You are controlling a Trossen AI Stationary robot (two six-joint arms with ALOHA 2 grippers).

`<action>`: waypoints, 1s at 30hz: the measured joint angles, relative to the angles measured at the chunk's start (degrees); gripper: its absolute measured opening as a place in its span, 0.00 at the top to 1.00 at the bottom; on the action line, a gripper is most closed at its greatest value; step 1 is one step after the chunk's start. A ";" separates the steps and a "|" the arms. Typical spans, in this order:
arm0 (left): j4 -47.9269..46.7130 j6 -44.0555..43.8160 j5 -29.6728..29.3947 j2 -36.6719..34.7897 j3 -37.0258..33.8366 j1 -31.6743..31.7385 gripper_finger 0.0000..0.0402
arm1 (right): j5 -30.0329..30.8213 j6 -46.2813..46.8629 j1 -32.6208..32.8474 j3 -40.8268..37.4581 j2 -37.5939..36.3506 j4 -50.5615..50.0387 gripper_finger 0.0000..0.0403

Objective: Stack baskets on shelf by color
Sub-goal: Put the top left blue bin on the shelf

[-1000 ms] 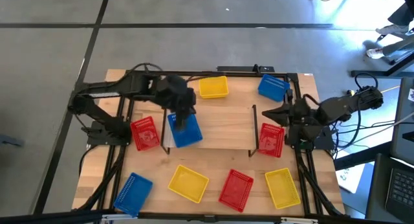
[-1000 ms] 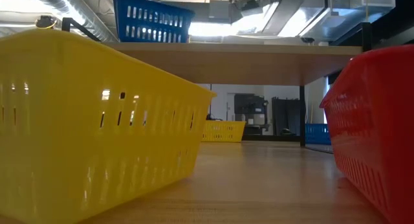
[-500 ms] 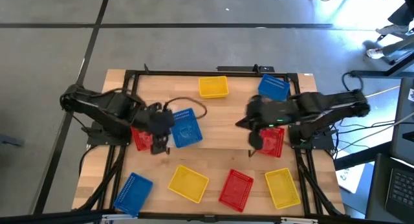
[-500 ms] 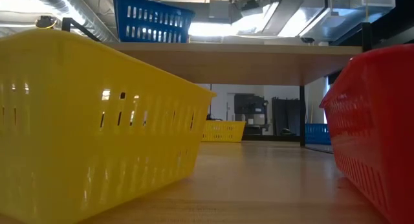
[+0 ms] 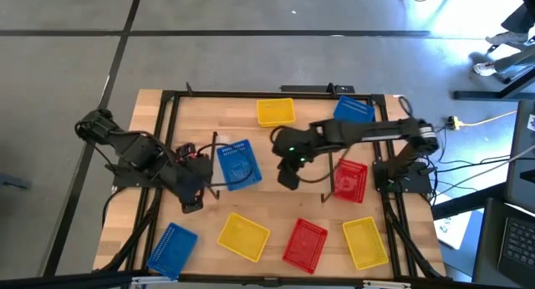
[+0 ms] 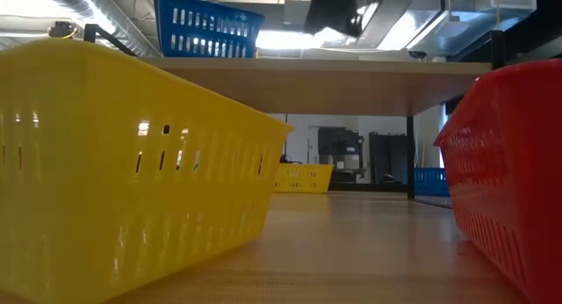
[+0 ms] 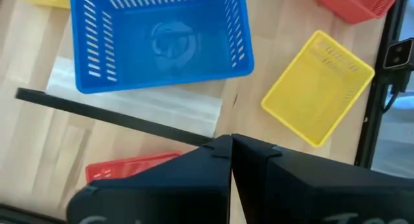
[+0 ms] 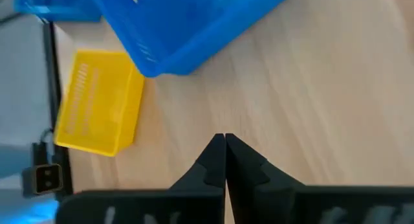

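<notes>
A blue basket (image 5: 238, 164) stands on its base on the left end of the low wooden shelf (image 5: 311, 162); the low view shows this blue basket (image 6: 206, 27) on the shelf board (image 6: 351, 76). My right gripper (image 5: 287, 177) hangs shut over the shelf's middle, right of that basket, pointing steeply down. My left gripper (image 5: 191, 202) is shut above the table left of the shelf, near a red basket (image 7: 129, 167). In the wrist views my left gripper (image 7: 231, 146) and my right gripper (image 8: 224, 141) have nothing between their fingers.
Loose baskets lie around the shelf: yellow (image 5: 275, 112) and blue (image 5: 354, 110) at the far side, red (image 5: 349, 179) at the shelf's right end. Along the near edge lie blue (image 5: 171, 247), yellow (image 5: 243, 235), red (image 5: 304, 242) and yellow (image 5: 365, 242).
My left gripper has swung from above the blue basket on the shelf toward the table's left and near side, off the shelf, staying shut. My right gripper has come from just off the shelf's right end to the shelf's middle, sinking and tipping down. The blue basket has stayed in place.
</notes>
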 joint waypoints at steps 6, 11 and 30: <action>-0.04 -1.38 -1.33 0.00 -0.01 -1.19 1.00 | -3.51 -0.82 -0.85 0.68 4.37 1.34 1.00; -0.07 -1.43 -1.33 0.00 0.00 -1.19 1.00 | -9.03 -3.85 -0.73 0.71 5.70 6.38 1.00; -0.07 -3.31 -1.36 0.00 0.00 -1.17 1.00 | -8.58 -6.03 -1.66 0.65 8.42 18.93 1.00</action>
